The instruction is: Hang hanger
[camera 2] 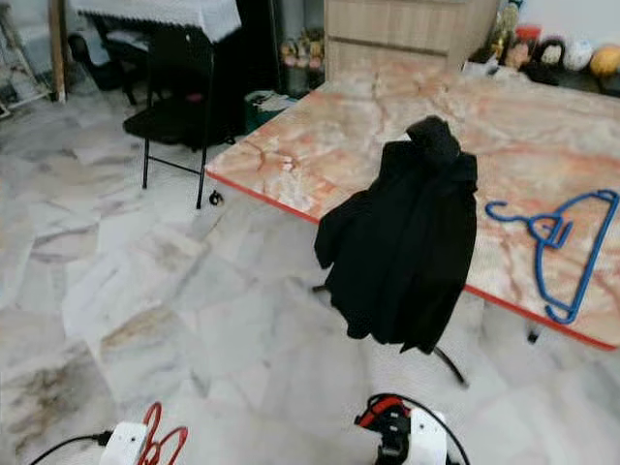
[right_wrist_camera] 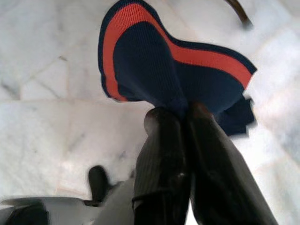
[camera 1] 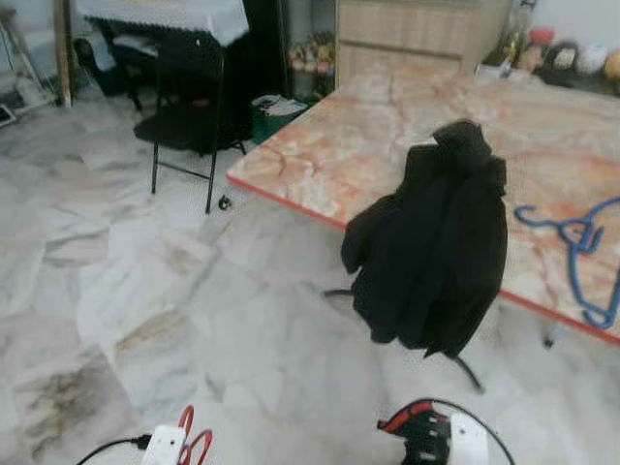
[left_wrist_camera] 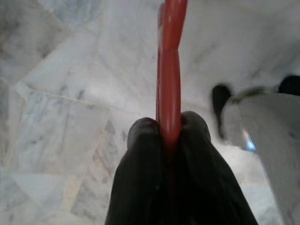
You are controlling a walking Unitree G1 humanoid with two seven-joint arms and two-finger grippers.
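Observation:
My left gripper (left_wrist_camera: 168,125) is shut on a red hanger (left_wrist_camera: 168,70), which shows low at the bottom left (camera 1: 194,442) over the marble floor. My right gripper (right_wrist_camera: 180,113) is shut on a navy garment with a red stripe (right_wrist_camera: 145,56); a bit of that cloth shows at the bottom right (camera 1: 407,422). A blue hanger (camera 2: 557,237) lies flat on the orange marble table (camera 1: 387,145), near its right front edge. Both grippers hang low, well short of the table.
A black jacket (camera 1: 436,252) is draped over a chair back at the table's front edge. A black folding chair (camera 1: 189,107) stands at the left rear beside a white-clothed table (camera 1: 174,15). Jars and fruit (camera 2: 562,53) sit at the table's far end.

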